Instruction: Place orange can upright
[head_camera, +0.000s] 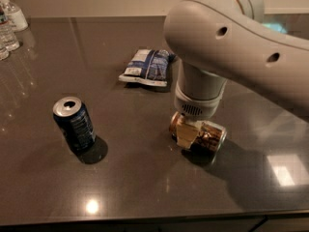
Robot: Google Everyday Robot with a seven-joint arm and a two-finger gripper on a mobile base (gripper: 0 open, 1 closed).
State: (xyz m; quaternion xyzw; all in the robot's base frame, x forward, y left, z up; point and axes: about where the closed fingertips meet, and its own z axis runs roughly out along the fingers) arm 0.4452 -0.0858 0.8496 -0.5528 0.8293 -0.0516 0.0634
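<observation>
Orange can (211, 136) lies on its side, right of centre on the surface (145, 187), nearer the front edge. Tool (189, 138) is down right over it (arm hides most). Dark blue can (74, 123) stands toward the left edge, snack bag (145, 66) toward the back edge.
</observation>
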